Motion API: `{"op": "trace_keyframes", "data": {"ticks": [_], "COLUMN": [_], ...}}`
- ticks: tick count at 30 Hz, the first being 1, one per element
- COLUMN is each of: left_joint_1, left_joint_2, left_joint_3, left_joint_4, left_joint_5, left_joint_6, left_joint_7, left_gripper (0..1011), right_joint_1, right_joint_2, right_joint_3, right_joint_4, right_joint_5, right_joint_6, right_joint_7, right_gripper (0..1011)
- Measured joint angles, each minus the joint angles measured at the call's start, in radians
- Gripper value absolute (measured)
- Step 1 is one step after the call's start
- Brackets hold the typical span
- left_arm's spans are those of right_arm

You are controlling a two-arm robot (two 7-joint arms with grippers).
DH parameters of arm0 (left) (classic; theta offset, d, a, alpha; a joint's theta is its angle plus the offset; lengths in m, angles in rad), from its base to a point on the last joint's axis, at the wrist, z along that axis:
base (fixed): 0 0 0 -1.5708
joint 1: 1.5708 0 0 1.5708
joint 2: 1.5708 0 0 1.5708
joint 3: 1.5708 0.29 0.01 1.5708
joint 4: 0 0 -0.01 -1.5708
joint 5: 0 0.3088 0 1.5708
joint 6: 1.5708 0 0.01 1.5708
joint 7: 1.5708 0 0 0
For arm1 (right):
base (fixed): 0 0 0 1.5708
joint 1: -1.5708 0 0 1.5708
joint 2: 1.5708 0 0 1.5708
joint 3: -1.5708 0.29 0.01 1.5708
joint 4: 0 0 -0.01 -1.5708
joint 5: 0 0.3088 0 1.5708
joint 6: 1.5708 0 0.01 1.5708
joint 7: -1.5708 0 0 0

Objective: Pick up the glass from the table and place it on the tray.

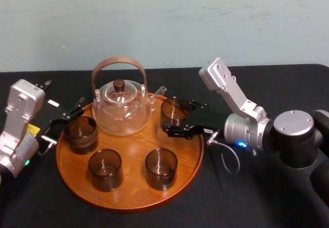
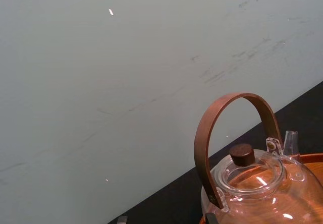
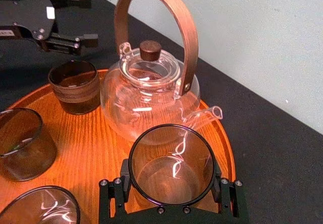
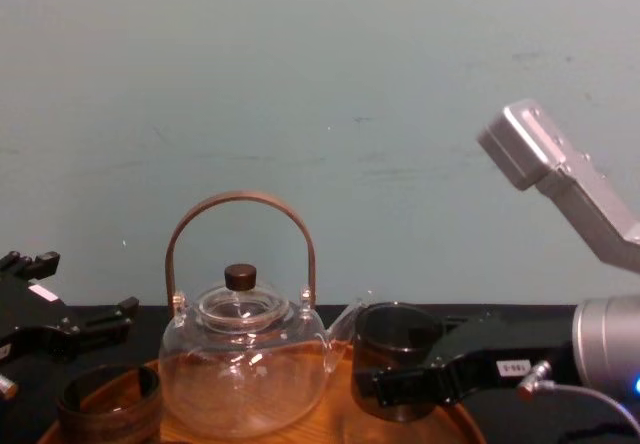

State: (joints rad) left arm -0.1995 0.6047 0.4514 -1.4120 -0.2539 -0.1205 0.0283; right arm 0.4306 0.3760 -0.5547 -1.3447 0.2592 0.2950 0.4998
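while pinched by the fingers of the right gripper [image 1: 178, 117], the dark smoky glass tumbler [image 1: 175, 111] sits over the round orange-brown wooden tray [image 1: 131, 197]. the left gripper [image 1: 61, 126] hangs spread-fingered at its left rim

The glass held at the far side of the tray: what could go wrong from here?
1. The glass, clamped in the right gripper, sits right beside the teapot's spout; a sideways drift could knock it.
2. It is near the far right rim of the tray, so it might land partly on the rim and tip.
3. The left gripper, open beside the brown cup, could nudge that cup if it moves.
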Motion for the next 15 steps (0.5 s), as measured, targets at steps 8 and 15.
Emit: {"op": "trace_keyframes", "data": {"ticks": [8,15], "left_joint_1": [0.0,0.0], "left_joint_2": [0.0,0.0], "left_joint_3": [0.0,0.0], "left_joint_4": [0.0,0.0], "left_joint_5": [0.0,0.0], "left_joint_6": [0.0,0.0], "left_joint_7": [0.0,0.0], "left_gripper": [1001,1001], "right_joint_1": [0.01,0.015], "right_joint_2": [-0.02,-0.032], "right_joint_3": [-0.009,-0.015], "right_joint_4": [0.056,0.096], "right_joint_5": [-0.014,-0.03], "right_joint_6": [-0.015,-0.023], "right_joint_7": [-0.005,-0.004], "right_gripper": [905,904]}}
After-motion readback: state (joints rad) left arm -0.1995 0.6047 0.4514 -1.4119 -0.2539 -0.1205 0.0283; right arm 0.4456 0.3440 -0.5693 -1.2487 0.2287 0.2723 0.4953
